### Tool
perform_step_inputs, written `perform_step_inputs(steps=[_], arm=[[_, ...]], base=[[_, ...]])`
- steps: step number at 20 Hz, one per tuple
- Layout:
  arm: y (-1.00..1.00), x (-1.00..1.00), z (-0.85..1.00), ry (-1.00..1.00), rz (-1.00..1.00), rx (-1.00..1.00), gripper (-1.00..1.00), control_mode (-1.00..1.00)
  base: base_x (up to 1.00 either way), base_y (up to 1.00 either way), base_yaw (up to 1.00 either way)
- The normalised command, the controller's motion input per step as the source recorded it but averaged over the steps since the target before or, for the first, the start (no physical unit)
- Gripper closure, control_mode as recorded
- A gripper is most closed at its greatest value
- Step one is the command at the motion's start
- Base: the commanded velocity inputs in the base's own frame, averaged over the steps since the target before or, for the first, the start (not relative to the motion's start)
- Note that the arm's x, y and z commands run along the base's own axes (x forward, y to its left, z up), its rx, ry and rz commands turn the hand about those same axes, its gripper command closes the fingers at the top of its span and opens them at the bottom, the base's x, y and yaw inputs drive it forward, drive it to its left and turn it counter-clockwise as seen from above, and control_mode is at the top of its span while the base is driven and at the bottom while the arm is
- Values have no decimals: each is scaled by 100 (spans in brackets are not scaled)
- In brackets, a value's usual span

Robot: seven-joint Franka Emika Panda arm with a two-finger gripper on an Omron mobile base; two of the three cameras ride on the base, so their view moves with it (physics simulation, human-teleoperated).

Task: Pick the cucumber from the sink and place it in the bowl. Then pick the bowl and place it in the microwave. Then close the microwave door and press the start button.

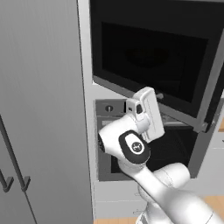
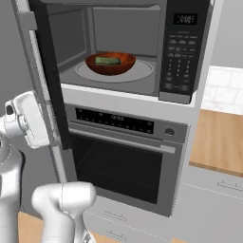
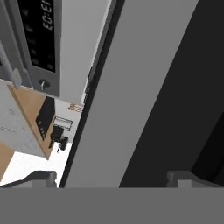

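Your fingers (image 3: 43, 178) stand spread wide in the hand view, astride the microwave door (image 3: 131, 87) edge, seemingly not touching. Right base view: cucumber (image 2: 107, 60) lies in the bowl (image 2: 110, 63) inside the microwave (image 2: 123, 47), door ajar.

1. Left base view looks from behind the arm at the microwave door (image 1: 151, 65).
2. Right base view faces the open microwave (image 2: 118, 47); both share the oven (image 2: 126, 156).
3. Hand view sits close against the door's edge.
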Motion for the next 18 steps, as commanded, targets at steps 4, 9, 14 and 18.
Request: perform_step_inputs(steps=[4,9,14,18], arm=[[-85,42,46,0,28,15,-100,-100],[-57,65,75,14,14,18,-100,-100],[-40,68,62,33,8,7,-100,-100],[-22,64,36,40,11,0,-100,-100]], base=[[0,0,0],[0,0,0],[0,0,0],[0,0,0]])
